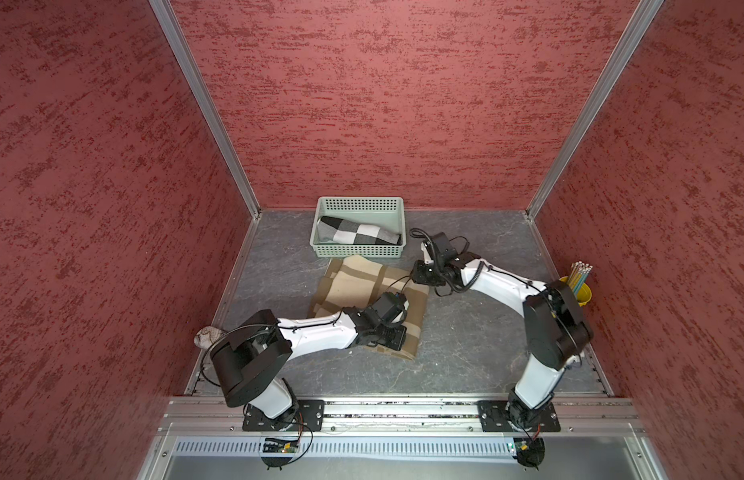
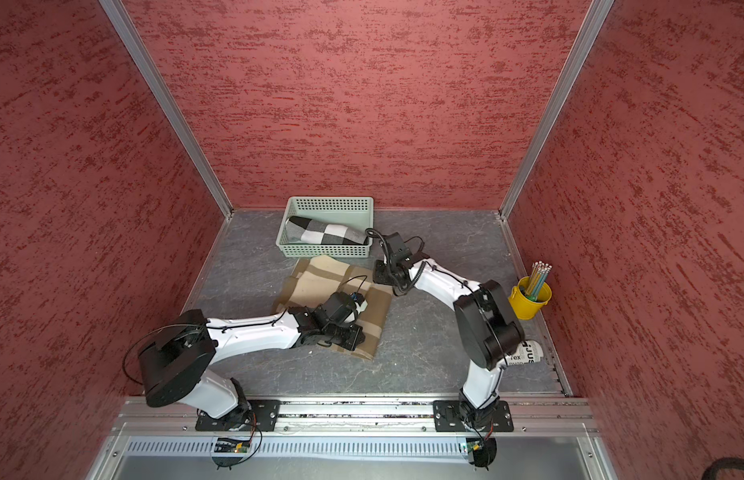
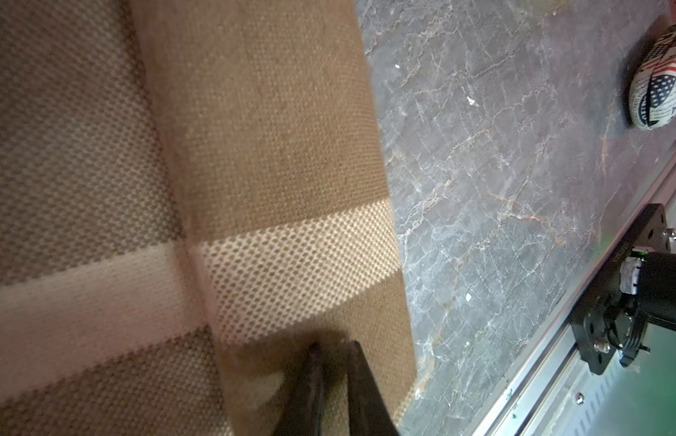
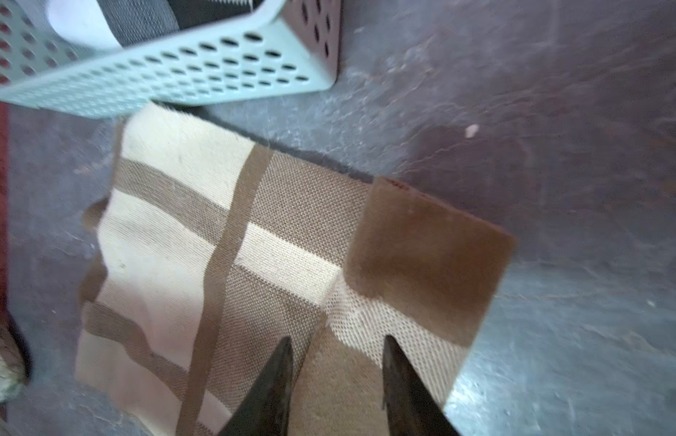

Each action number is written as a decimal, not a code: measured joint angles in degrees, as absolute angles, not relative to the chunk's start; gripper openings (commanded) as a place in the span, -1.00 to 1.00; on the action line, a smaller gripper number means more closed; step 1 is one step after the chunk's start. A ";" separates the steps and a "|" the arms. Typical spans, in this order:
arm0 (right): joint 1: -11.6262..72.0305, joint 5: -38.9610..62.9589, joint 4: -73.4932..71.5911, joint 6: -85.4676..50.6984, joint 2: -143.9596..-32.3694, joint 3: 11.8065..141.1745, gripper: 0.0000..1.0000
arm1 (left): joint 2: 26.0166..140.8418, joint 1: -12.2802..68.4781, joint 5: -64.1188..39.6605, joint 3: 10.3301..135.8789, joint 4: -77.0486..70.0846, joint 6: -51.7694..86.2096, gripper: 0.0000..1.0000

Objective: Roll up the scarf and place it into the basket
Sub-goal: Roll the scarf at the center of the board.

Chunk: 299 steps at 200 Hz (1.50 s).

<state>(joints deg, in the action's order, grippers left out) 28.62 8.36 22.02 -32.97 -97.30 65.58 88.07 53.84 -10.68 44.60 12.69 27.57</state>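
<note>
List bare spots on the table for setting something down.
Free: tabletop between tan scarf and right arm; strip between scarf and front rail; strip between basket and left wall. Crowded: basket holds a checked roll; pencil bucket fills far-right edge.

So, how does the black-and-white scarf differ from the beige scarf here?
The black-and-white scarf is rolled into a bundle; the beige scarf lies folded flat. The black-and-white scarf sits inside the basket; the beige scarf lies on the table, outside it. Both are checked.
</note>
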 measured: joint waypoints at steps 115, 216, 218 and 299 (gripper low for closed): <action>33.01 16.99 -18.87 -56.31 -89.67 29.39 -0.32 | 89.27 52.69 -10.55 42.22 9.43 31.73 -0.75; 37.85 5.39 11.07 -50.41 -90.37 52.18 -1.00 | 88.84 54.96 -14.35 42.98 5.41 35.70 -0.19; 37.95 5.02 11.73 -50.43 -90.76 52.84 -1.00 | 88.25 54.96 -14.17 42.70 5.21 36.32 -0.16; 46.87 -7.79 39.57 -46.39 -112.68 80.99 -0.88 | 56.49 51.20 -0.60 28.21 7.86 43.62 -0.03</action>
